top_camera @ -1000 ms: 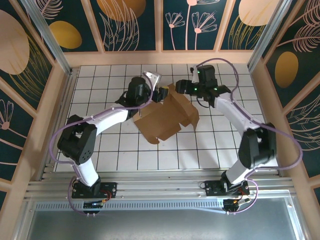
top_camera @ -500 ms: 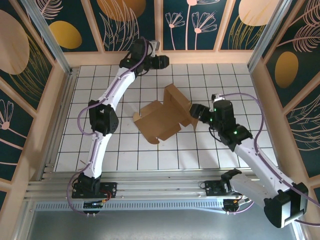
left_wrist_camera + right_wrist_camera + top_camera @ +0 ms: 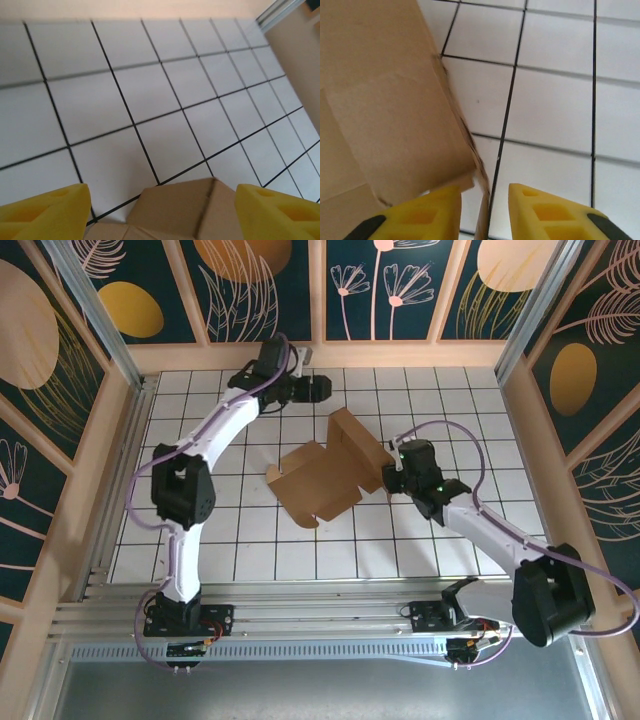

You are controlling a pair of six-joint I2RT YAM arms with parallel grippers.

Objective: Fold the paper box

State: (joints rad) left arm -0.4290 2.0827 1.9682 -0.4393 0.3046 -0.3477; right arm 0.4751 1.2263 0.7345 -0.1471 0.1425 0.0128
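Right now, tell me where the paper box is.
In the top view, the paper box lies near the centre, its right edge at the right hand, the left hand farther back.

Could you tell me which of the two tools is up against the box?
The right tool, its fingers on either side of the box's right flap edge. The left tool hangs apart, farther back.

Brown paper box (image 3: 325, 475); white table (image 3: 440, 390), black grid.
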